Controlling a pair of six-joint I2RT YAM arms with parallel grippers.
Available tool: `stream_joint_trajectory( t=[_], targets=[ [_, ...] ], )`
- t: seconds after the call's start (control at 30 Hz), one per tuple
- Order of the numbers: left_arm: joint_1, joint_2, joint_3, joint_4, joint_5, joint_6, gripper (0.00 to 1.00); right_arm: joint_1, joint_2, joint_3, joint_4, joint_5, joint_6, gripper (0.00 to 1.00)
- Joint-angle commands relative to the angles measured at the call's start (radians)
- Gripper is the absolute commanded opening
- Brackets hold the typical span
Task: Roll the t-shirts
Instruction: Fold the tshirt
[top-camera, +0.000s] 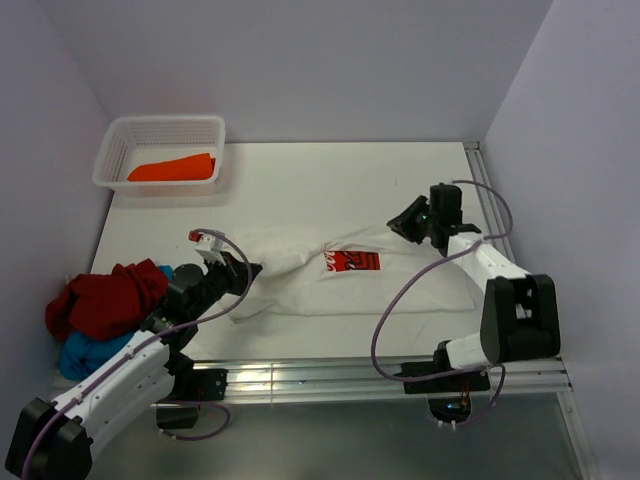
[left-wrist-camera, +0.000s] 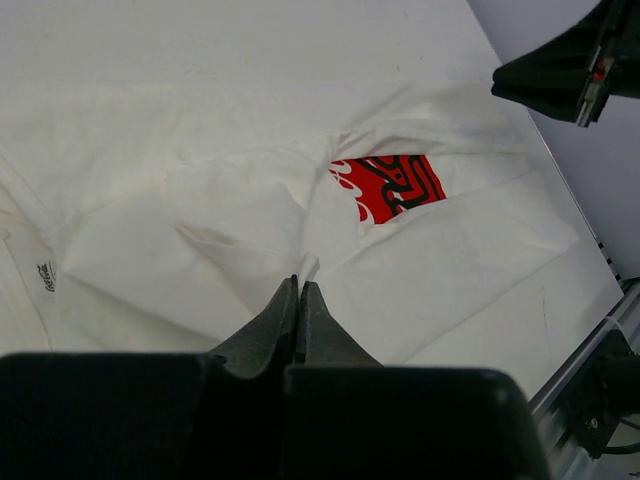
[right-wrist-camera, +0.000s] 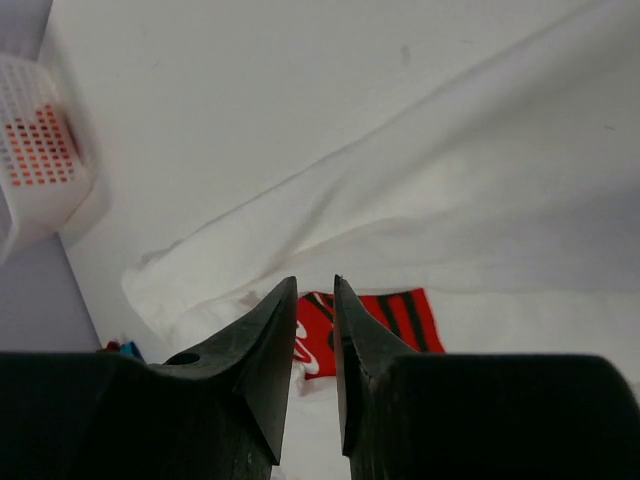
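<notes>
White tee (top-camera: 300, 280), rumpled, stretched left to right across the middle of the bench (top-camera: 300, 180). Red print (top-camera: 352, 262) face up near its centre, partly swallowed by a fold, so only part of the square legible. About equally wide at both ends, flatter toward the right. Small label (left-wrist-camera: 45, 275) at one edge in the left wrist view, lettering too small to read.

Left fingers (left-wrist-camera: 272, 325) pressed together, pinching a fold of the white tee; creases run in toward the tips. How much cloth sits between the pads, hidden.

Right fingers (right-wrist-camera: 265, 340) slightly apart, a narrow gap with nothing in it, poised over the tee's far right side. Touching the cloth or not: cannot tell.

Red tee (top-camera: 110, 295) heaped at the bench's left edge, on top of a blue tee (top-camera: 85, 352) mostly covered by it and by the left arm. Orange tee (top-camera: 172, 168) lying in the basket (top-camera: 160, 125) at the far left corner, well apart from the rest.
</notes>
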Motion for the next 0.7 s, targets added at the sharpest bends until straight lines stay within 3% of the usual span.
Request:
stream_joint_trajectory(
  t=[0.0, 0.17, 0.33, 0.67],
  targets=[
    [-0.004, -0.041, -0.028, 0.01, 0.011, -0.043, 0.0, 0.079, 0.103, 0.115, 0.036, -0.005, -0.032, 0.28],
    [-0.004, -0.075, -0.048, -0.03, 0.005, -0.092, 0.0, 0.192, 0.297, 0.262, 0.03, -0.018, -0.022, 0.27],
    [-0.003, -0.077, -0.063, -0.047, 0.0, -0.137, 0.0, 0.245, 0.438, 0.298, 0.05, -0.043, 0.004, 0.24],
    [-0.003, -0.087, -0.12, -0.036, -0.014, -0.206, 0.0, 0.3, 0.475, 0.28, 0.05, -0.055, -0.001, 0.2]
  ],
)
